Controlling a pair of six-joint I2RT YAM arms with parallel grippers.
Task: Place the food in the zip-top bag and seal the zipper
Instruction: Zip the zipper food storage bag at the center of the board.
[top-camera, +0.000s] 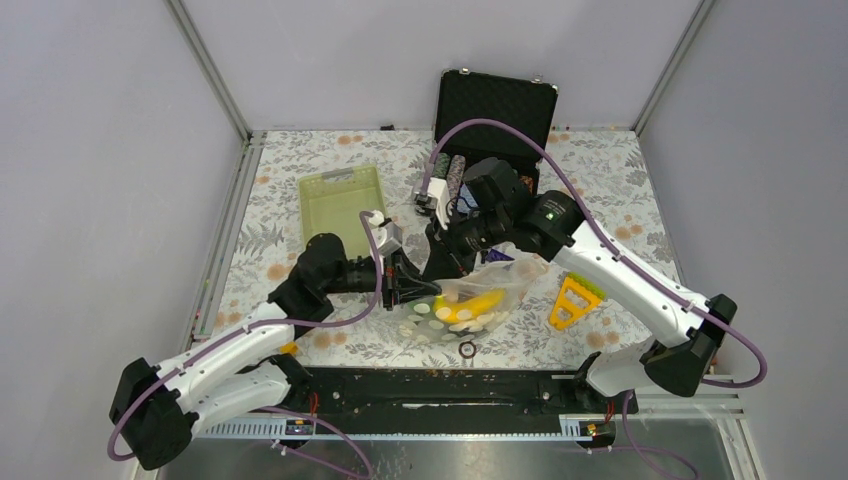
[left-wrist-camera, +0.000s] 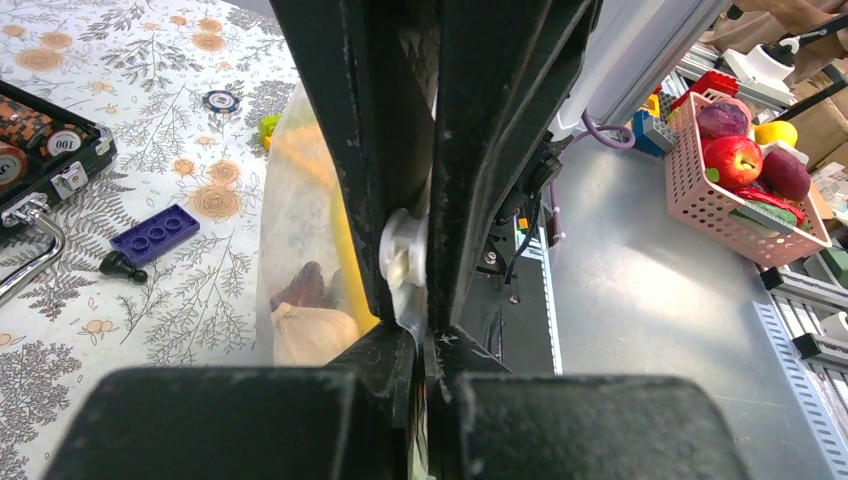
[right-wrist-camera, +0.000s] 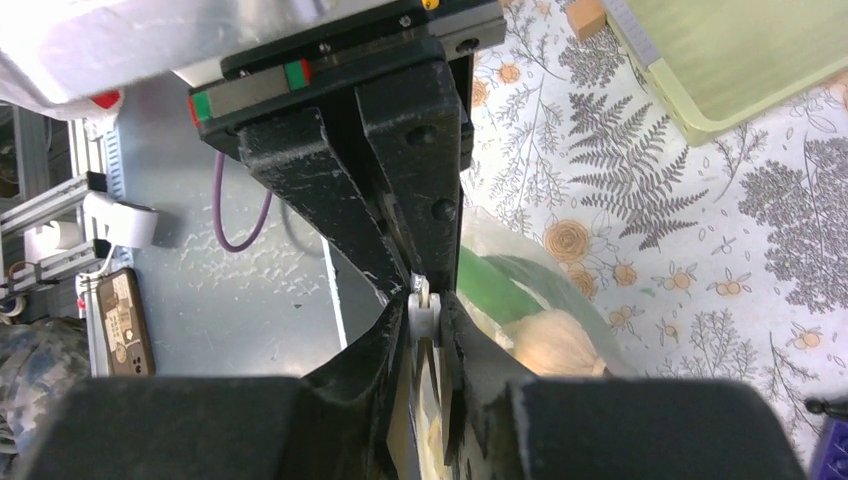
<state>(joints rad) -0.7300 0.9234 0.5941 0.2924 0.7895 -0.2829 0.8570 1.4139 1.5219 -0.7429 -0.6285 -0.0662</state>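
Observation:
The zip-top bag (top-camera: 500, 285) lies at the table's middle front, holding the food: a yellow banana (top-camera: 480, 303), white garlic bulbs (left-wrist-camera: 310, 332) (right-wrist-camera: 555, 340), a dark purple piece (left-wrist-camera: 305, 285) and a green piece (right-wrist-camera: 500, 285). Both grippers meet at the bag's left end. My left gripper (top-camera: 418, 290) (left-wrist-camera: 425, 335) is shut on the thin clear mouth edge with the zipper. My right gripper (top-camera: 440, 262) (right-wrist-camera: 425, 300) is shut on the zipper's small white slider (right-wrist-camera: 424, 318) (left-wrist-camera: 403, 255). The rest of the zipper is hidden behind the fingers.
A lime-green basket (top-camera: 342, 200) sits at the back left and an open black case (top-camera: 495, 100) with poker chips at the back. A yellow triangular tool (top-camera: 575, 300) lies right of the bag, a small dark ring (top-camera: 467, 348) in front. A purple brick (left-wrist-camera: 155, 233) lies nearby.

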